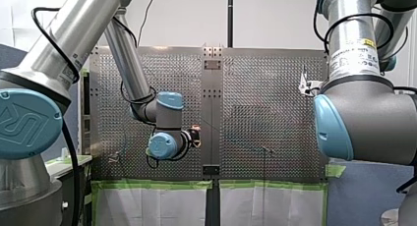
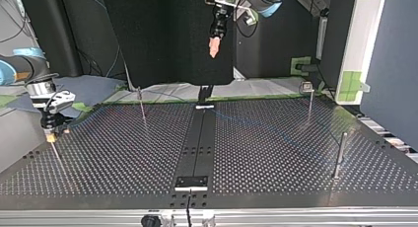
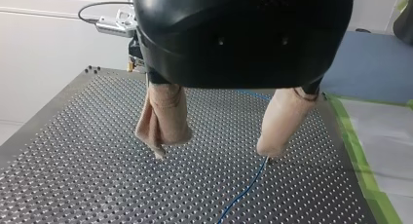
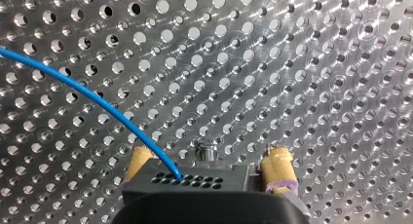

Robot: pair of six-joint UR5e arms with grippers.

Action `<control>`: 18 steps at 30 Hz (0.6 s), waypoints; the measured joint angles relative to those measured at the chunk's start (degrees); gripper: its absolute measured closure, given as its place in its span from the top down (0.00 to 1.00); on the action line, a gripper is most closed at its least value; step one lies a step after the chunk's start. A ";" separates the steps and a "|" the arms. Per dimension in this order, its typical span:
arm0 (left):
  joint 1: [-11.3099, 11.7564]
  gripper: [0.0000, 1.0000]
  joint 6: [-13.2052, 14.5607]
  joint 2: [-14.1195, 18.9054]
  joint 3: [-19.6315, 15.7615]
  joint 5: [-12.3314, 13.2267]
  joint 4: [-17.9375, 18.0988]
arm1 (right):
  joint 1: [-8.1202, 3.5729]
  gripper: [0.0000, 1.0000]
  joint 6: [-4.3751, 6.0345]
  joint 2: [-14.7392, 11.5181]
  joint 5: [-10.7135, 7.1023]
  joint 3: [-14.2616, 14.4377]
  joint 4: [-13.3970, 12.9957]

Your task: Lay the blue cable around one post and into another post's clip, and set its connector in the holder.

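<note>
My left gripper [image 3: 214, 153], jaws apart, over the table [image 3: 73, 185] — my right gripper [image 4: 208, 158] with the blue cable's dark connector block between its pads

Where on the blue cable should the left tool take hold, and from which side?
Likely the stretch of blue cable lying flat on the perforated table close by my left tool. Come down from above with the tool open astride it: the cable is thin and low, with bare table on both sides.
</note>
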 joint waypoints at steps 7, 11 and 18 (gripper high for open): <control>0.18 1.00 -0.76 0.00 0.08 0.43 -0.09 | 0.00 0.98 0.00 0.00 0.00 -0.01 0.00; 0.40 1.00 -0.78 0.00 0.14 0.63 0.30 | 0.00 0.98 0.00 0.00 0.00 -0.01 0.00; 0.54 1.00 -0.68 0.00 0.16 0.44 0.69 | 0.00 0.98 0.00 0.00 0.00 0.00 0.00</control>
